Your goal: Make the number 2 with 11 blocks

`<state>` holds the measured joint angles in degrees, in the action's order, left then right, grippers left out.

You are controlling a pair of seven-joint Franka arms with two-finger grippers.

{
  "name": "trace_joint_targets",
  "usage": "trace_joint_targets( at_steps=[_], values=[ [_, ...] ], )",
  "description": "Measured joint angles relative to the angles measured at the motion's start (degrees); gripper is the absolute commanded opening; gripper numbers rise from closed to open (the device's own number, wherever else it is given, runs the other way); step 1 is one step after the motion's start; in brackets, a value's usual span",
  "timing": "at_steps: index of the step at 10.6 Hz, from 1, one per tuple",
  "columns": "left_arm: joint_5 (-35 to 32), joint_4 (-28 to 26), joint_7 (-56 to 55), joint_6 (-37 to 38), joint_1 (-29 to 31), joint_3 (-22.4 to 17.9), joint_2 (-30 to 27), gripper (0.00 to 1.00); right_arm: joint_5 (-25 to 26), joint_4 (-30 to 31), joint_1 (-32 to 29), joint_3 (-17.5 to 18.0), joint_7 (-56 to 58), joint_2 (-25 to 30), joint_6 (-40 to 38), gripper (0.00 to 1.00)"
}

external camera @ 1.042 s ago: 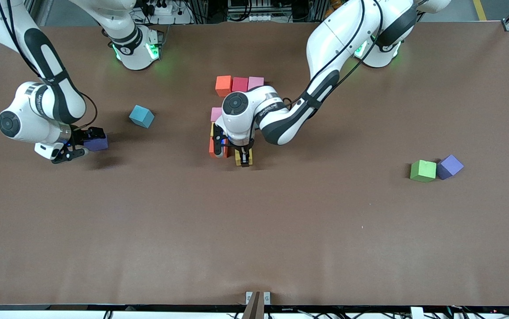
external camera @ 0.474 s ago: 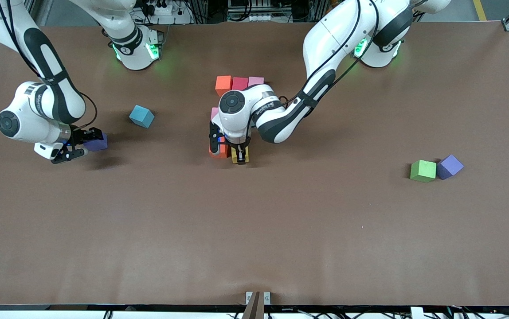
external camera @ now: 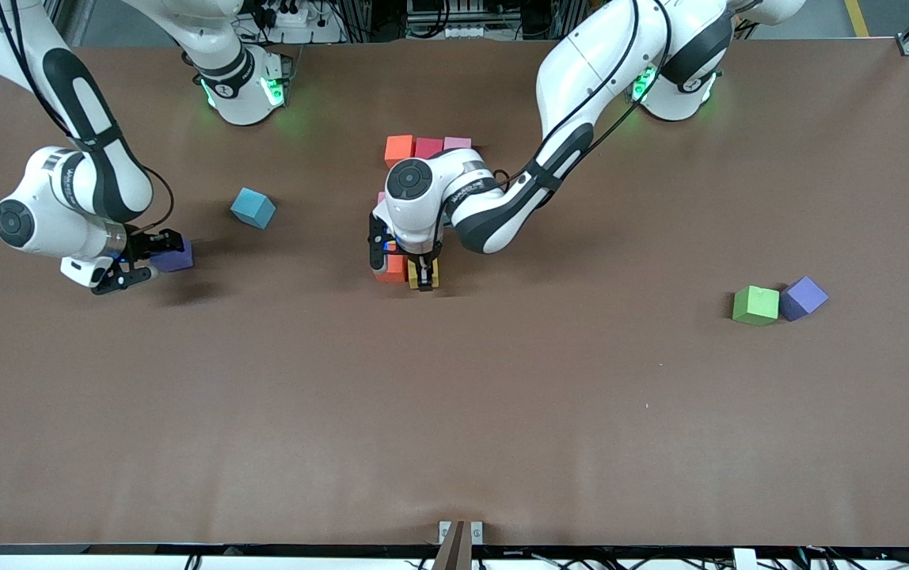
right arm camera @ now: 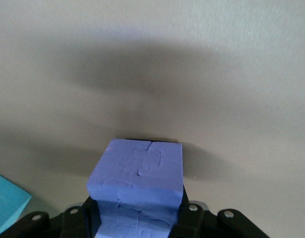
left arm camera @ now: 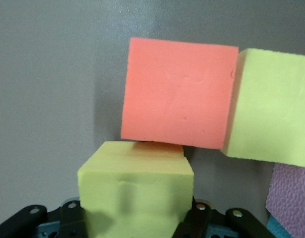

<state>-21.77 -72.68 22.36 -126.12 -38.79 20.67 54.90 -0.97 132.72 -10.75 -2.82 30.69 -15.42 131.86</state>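
The table (external camera: 502,412) is brown. Blocks: orange (external camera: 399,149), red (external camera: 427,147), pink (external camera: 457,143), yellow (left arm camera: 136,193), light blue (external camera: 252,208), purple (right arm camera: 137,191), green (external camera: 755,305).

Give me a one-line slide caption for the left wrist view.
Left gripper holds a yellow block against the orange block, which touches another yellow block.

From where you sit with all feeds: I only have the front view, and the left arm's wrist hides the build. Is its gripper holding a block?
Observer: Yes. The left gripper is shut on a yellow block, seen from its wrist camera.
Operator: Is it seated against the orange one?
Observer: It sits just at the edge of the orange block; I can't confirm contact.
Operator: Anything beside that orange one?
Observer: A second yellow block touches its side.
Operator: And the right arm?
Observer: The right gripper is shut on a purple block.
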Motion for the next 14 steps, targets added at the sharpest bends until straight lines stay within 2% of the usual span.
trace_joint_targets(
  at_steps=[8, 9, 10, 14],
  values=[
    [0.0, 0.7, 0.0, -0.1, -2.0, -1.6, 0.5, 0.0, -5.4, -6.5, 5.5, 0.9, 0.0, 0.1, -3.1, 0.33],
    [0.0, 0.7, 0.0, -0.1, -2.1, -1.6, 0.5, 0.1, -6.5, -7.2, 6.6, 1.0, 0.0, 0.1, -3.4, 0.33],
    [0.0, 0.7, 0.0, -0.1, -2.3, -1.7, 0.5, 0.99, -7.9, -7.7, 7.7, 1.1, 0.0, 0.1, -3.4, 0.33],
    [0.0, 0.7, -0.1, -0.1, -2.7, -2.0, 0.6, 1.0, -10.2, -8.7, 11.3, 2.2, -4.7, 0.1, -3.5, 0.33]
  ],
)
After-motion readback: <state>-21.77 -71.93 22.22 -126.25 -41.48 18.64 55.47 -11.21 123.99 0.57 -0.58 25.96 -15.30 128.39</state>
